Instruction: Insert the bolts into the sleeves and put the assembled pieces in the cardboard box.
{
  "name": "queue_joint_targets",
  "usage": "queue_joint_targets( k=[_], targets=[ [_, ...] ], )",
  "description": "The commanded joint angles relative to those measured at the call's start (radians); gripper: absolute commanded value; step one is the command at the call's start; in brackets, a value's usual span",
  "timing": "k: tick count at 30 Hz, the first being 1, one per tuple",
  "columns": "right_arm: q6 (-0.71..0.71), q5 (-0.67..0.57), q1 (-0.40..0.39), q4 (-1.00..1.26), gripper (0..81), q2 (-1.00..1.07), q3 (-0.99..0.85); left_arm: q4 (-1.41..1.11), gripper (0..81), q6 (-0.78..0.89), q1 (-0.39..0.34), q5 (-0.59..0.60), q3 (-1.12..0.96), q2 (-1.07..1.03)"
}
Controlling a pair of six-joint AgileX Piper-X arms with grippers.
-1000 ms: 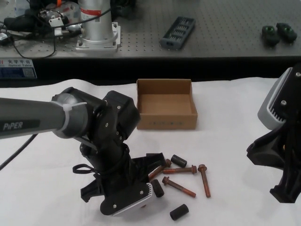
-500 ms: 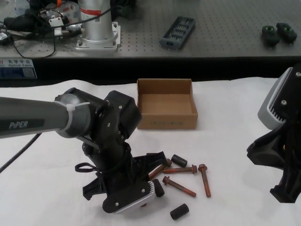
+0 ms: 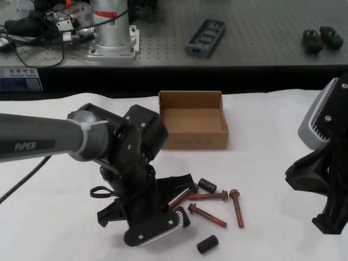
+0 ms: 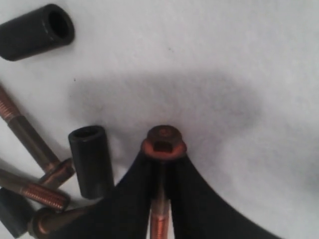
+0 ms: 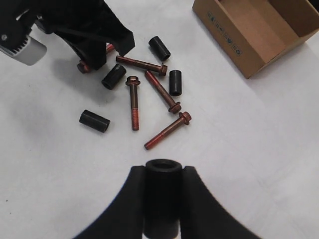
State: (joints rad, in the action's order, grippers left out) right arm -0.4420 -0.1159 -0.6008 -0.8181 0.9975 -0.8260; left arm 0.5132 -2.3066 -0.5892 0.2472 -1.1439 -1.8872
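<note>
A white cloth covers the bench point(image 3: 272, 157), and the open cardboard box point(image 3: 193, 130) sits toward its far middle. Left of centre, the left hand point(image 4: 163, 162) pinches a rusty bolt point(image 4: 163, 142), head pointing at the cloth. Just right of it lie the loose bolts point(image 3: 207, 215) and loose sleeves point(image 3: 207, 244). At the right, well apart from them, the right hand point(image 5: 162, 174) grips a black sleeve point(image 5: 162, 199).

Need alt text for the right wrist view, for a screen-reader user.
The right claw grips a black sleeve between its fingers, above white cloth. Beyond it lie four rusty bolts and four loose sleeves; the left claw is shut on another bolt, and an open cardboard box sits farther off.
</note>
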Motion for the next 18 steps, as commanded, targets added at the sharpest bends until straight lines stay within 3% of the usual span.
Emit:
queue_joint_targets(
  k=[1,7,18],
  targets=[
    [-0.007,-0.006,0.004,0.018,1.8,-0.010,0.000,-0.103,0.6,0.148,-0.011,-0.124,0.004,-0.032],
    [-0.007,-0.006,0.004,0.025,1.8,-0.010,-0.002,-0.224,0.6,0.602,-0.011,-0.117,0.000,0.024],
    [0.073,-0.006,0.004,0.021,1.8,-0.010,-0.002,-0.139,0.6,1.452,-0.003,-0.100,-0.023,0.223]
  ],
)
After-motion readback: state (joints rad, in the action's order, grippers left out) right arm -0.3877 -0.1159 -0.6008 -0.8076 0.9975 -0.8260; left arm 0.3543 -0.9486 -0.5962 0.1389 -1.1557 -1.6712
